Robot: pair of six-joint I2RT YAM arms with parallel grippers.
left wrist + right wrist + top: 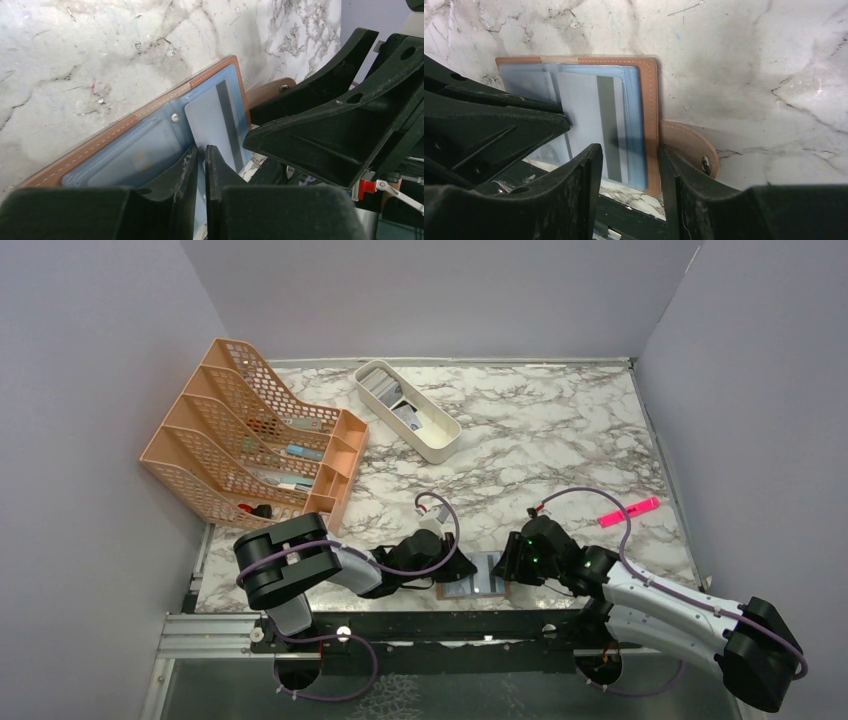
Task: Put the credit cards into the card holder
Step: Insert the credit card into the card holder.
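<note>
The card holder lies open at six o'clock on the desk, between my two grippers. My right gripper stands open astride the holder's three-o'clock edge, steadying it, I judge. My left gripper is almost closed, a silvery card running into the slit; whether it pinches the card I cannot tell. The card looks only partly seated, so the next move calls for a clean release and a nudge deeper.
</note>
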